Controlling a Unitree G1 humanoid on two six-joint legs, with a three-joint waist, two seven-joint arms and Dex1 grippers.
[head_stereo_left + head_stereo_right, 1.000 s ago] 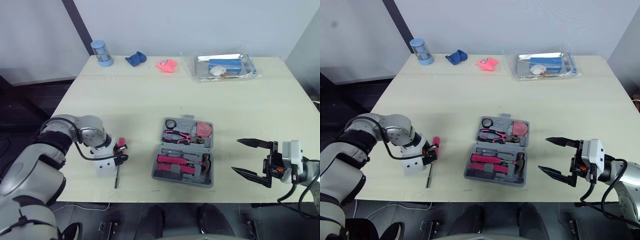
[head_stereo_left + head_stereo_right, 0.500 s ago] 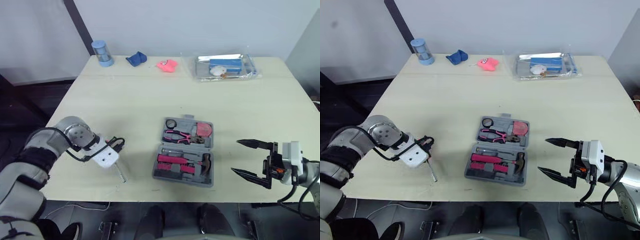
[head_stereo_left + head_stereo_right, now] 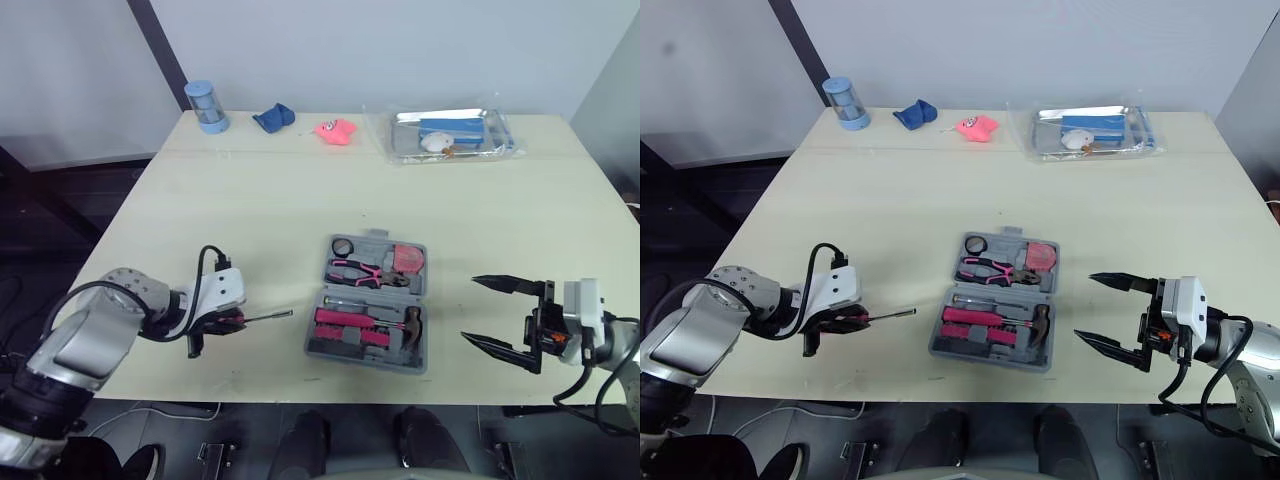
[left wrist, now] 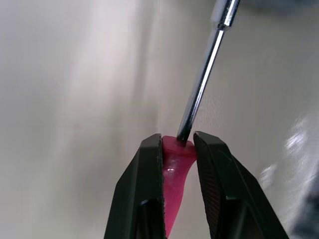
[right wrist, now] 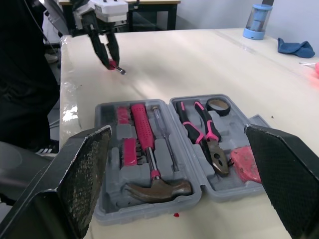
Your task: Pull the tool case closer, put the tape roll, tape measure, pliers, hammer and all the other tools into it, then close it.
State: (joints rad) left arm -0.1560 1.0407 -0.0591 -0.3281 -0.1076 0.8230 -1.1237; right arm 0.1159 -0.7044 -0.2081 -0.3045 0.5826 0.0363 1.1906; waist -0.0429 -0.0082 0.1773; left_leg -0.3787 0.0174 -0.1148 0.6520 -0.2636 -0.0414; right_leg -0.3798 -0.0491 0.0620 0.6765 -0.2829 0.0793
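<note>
Left gripper (image 4: 177,142) pinches screwdriver (image 4: 200,94) handle | shaft points right, toward case (image 3: 360,361) | right gripper (image 3: 470,308) spread beyond case | you probably feed it in left-handed

arms (image 3: 85,340): silver-grey shells, black joints | wrists (image 3: 220,290): white blocks, black cables | fingers (image 4: 144,199): black, tapered

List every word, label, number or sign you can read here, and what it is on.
None can be read.
Tool case: no legible marking.
Clear packet holding a blue item: any print is too small to read.
Screwdriver in the left pincer: plain, no marking.
</note>
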